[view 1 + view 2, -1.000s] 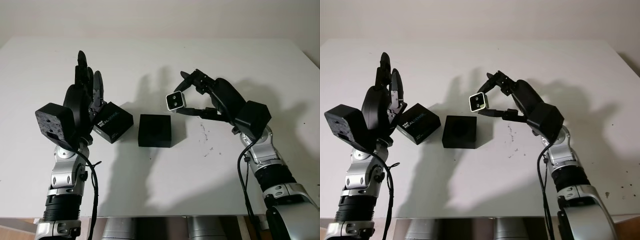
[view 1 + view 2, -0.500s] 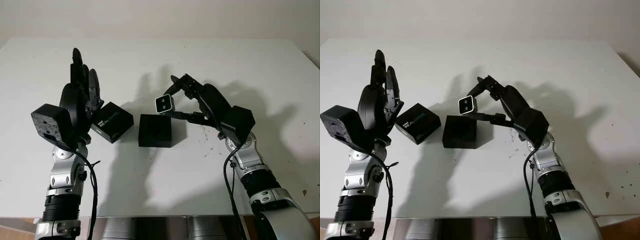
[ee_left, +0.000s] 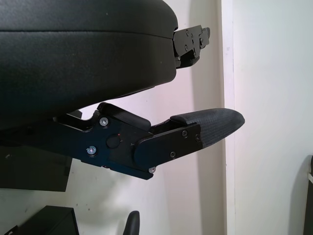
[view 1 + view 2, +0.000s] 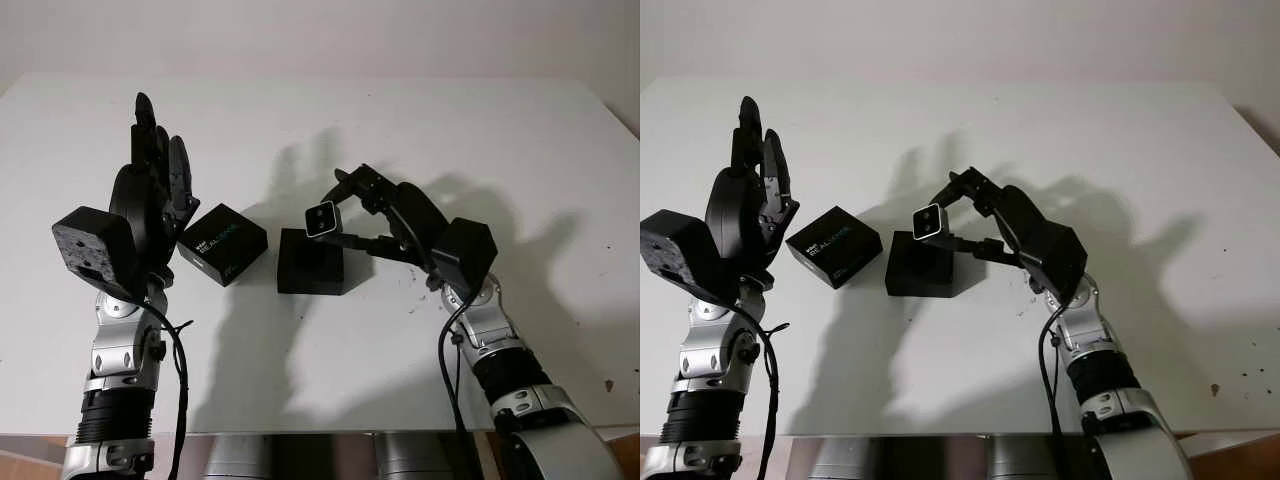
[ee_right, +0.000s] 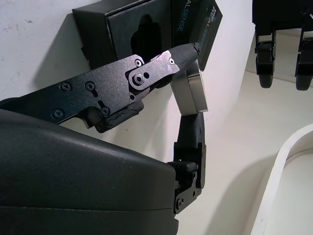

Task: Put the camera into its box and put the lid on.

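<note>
A small silver camera point(image 4: 320, 217) hangs just above the open black box point(image 4: 311, 264) at the table's middle. My right hand point(image 4: 333, 210) is shut on it, one finger over its top and the thumb under it. In the right wrist view the camera point(image 5: 191, 90) sits between my fingers, with the box's foam cut-out point(image 5: 142, 32) beyond it. The black lid point(image 4: 223, 243) with white print lies on the table just left of the box. My left hand point(image 4: 152, 175) is raised upright left of the lid, open and apart from it.
The white table point(image 4: 430, 110) stretches wide behind and to the right of the box. Its front edge runs close to my arms' bases. A few dark specks point(image 4: 412, 272) mark the surface right of the box.
My right hand has carried the camera leftward and down, from right of the box to just over its opening. My left hand has drifted slightly left, away from the lid.
</note>
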`<state>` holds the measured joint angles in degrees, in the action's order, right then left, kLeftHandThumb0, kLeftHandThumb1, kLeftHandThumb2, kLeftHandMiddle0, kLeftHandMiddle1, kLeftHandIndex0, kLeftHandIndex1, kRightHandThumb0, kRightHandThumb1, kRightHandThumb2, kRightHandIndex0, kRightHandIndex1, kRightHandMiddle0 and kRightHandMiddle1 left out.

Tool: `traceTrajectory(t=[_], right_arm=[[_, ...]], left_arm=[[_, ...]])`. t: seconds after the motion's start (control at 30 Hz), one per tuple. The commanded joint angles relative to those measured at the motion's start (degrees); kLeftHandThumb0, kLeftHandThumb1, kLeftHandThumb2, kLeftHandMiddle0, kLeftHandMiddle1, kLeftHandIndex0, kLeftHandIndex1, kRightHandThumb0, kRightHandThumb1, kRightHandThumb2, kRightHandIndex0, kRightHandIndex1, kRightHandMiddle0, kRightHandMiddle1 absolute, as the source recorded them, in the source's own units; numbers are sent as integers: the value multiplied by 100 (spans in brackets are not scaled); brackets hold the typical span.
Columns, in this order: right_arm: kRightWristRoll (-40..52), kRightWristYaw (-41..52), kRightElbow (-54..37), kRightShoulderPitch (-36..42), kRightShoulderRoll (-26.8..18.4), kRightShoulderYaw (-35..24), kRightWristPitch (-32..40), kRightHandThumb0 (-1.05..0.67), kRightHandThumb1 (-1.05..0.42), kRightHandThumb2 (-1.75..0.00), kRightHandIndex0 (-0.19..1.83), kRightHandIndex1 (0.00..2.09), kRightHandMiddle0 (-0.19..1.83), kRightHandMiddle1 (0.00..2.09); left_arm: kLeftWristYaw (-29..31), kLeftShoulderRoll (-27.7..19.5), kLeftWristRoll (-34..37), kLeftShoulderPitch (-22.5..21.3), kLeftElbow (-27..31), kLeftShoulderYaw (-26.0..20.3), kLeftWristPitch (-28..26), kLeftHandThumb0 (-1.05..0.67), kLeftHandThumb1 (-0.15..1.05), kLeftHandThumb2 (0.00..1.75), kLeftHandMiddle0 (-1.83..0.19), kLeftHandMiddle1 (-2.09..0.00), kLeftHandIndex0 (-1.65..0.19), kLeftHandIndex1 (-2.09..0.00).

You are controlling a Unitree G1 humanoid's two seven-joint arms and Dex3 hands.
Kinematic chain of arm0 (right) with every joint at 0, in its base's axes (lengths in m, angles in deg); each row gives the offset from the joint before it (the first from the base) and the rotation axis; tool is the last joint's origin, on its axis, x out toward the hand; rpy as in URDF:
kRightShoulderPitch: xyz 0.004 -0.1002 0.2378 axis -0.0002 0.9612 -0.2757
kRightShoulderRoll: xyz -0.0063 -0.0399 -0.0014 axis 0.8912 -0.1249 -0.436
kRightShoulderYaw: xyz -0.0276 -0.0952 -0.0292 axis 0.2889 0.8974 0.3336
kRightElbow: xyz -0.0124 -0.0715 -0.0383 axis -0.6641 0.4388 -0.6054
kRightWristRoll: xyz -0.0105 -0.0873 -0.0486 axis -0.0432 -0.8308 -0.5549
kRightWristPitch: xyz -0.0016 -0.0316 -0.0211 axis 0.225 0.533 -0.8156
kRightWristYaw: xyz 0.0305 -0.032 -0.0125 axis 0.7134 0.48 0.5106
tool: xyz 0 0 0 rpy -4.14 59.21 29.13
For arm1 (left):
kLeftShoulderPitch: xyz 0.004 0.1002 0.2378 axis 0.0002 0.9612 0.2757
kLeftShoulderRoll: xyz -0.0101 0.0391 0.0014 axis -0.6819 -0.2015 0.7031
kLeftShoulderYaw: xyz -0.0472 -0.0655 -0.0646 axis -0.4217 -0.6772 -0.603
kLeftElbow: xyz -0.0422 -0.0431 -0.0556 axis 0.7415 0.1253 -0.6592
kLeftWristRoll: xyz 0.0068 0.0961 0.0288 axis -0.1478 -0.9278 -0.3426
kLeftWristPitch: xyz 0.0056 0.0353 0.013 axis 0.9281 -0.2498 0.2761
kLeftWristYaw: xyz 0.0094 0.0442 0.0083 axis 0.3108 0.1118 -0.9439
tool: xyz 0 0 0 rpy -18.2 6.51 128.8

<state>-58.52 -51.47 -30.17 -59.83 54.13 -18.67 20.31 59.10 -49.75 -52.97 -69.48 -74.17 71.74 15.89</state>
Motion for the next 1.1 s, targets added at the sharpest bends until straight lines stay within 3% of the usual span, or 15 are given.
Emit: traceTrajectory(t=[0.0,1.07], right_arm=[[-18,-12,-17,38,6,12,51,-53,-96,-5,20,6,32,161],[-189,-273,151,93,282,103,212,-50,-95,-5,19,5,30,161]], left_arm=[[8,-18,11,10,46,-11,63,-72,105,71,19,0,19,0],[-9,11,9,14,62,7,72,-71,105,71,19,0,19,0]])
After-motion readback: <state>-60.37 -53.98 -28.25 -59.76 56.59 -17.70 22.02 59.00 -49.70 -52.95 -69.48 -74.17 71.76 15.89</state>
